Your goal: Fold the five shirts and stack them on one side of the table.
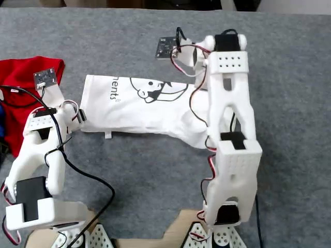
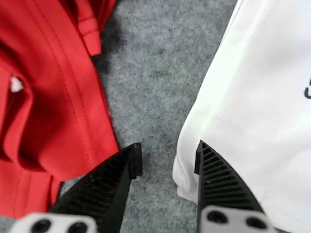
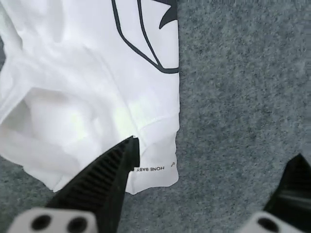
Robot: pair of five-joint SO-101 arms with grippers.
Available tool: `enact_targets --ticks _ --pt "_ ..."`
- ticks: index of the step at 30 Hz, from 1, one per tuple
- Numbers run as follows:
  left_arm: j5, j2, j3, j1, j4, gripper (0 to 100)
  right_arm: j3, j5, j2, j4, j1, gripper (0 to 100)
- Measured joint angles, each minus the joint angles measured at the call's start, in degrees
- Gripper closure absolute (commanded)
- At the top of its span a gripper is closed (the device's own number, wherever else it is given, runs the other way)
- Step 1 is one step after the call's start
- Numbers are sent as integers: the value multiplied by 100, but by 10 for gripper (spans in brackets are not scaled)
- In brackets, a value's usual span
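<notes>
A white shirt [image 1: 147,106] with a black print lies partly folded across the middle of the grey table. My left gripper [image 1: 77,114] hangs open at the shirt's left end; in the left wrist view one of its fingers [image 2: 214,174] rests against the white corner [image 2: 194,170], with grey mat in the gap of the gripper [image 2: 167,160]. A crumpled red shirt [image 1: 23,90] lies at the far left, also seen as red shirt [image 2: 43,111]. My right gripper [image 3: 214,165] stands wide open over the white shirt's [image 3: 97,97] far right edge, one finger [image 3: 116,170] above the labelled hem. In the high view the right gripper [image 1: 197,58] sits at that edge.
A strip of blue cloth [image 1: 2,121] shows at the left edge beside the red shirt. Bare grey mat [image 1: 150,170] stretches in front of the white shirt and along the right side [image 1: 295,103]. The arm bases stand at the near edge on cardboard [image 1: 176,232].
</notes>
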Motion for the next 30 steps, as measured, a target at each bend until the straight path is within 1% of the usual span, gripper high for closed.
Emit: enact_targets --ticks 2,3,5,7,9,10,12,17,26,30 --pt "0 0 0 0 0 811 -343 0 167 273 0 574" --pt "0 0 0 0 0 811 -431 0 193 378 0 605" --pt "0 0 0 0 0 811 -466 -26 193 440 0 708" --pt "0 0 0 0 0 811 -422 -35 193 448 53 832" --pt "0 0 0 0 0 811 -132 -44 97 448 88 959" --pt "0 0 0 0 0 811 79 -53 -9 448 97 998" --pt "0 0 0 0 0 811 624 -53 -360 448 114 970" --pt "0 0 0 0 0 811 2391 -53 -1679 334 176 979" --pt "0 0 0 0 0 811 6637 79 -4492 -1213 255 977" --pt "0 0 0 0 0 811 7895 88 -5160 -1574 255 977"
